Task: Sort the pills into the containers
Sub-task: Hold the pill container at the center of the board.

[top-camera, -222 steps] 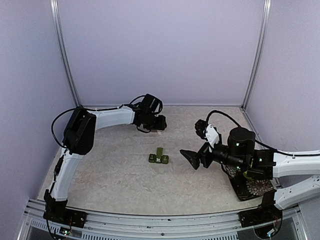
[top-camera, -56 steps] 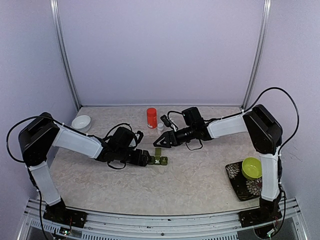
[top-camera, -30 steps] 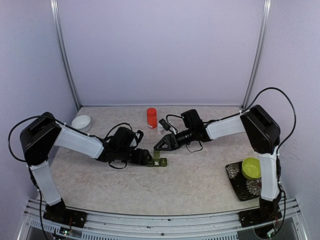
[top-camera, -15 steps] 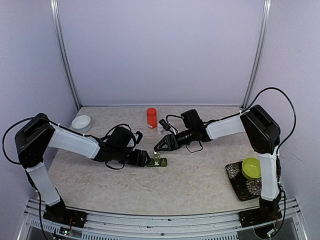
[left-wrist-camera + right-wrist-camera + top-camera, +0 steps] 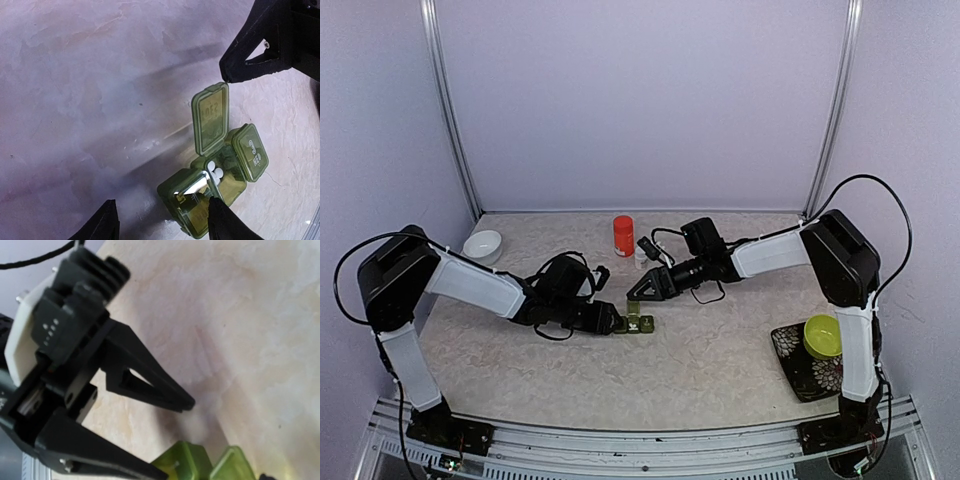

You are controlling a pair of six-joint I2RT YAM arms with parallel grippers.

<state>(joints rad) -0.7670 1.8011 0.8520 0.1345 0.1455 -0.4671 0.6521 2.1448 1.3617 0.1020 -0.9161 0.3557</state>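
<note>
The pill box (image 5: 636, 322) is set near the middle of the surface (image 5: 720, 350), between the two grippers. Its middle lid (image 5: 210, 117) is swung open, and white pills (image 5: 214, 170) are seen in that compartment. The lid at the far end appears to be down.

The left gripper (image 5: 162, 227) is spread and kept low over the surface. The near end of the box is placed between its fingers, closer to one of them, and a gap is left on the other side. Whether the closer finger touches the box cannot be told.

The right gripper (image 5: 169, 437) is spread too, with nothing between its fingers. Its tips are poised just beside the open lid, one of them right at its edge.

A red-orange bottle (image 5: 623, 236) is stood behind the box. A white bowl (image 5: 483, 245) is seen at the left rear, and a lime-green bowl (image 5: 823, 335) is set on a patterned tray (image 5: 815, 378) at the right front.
</note>
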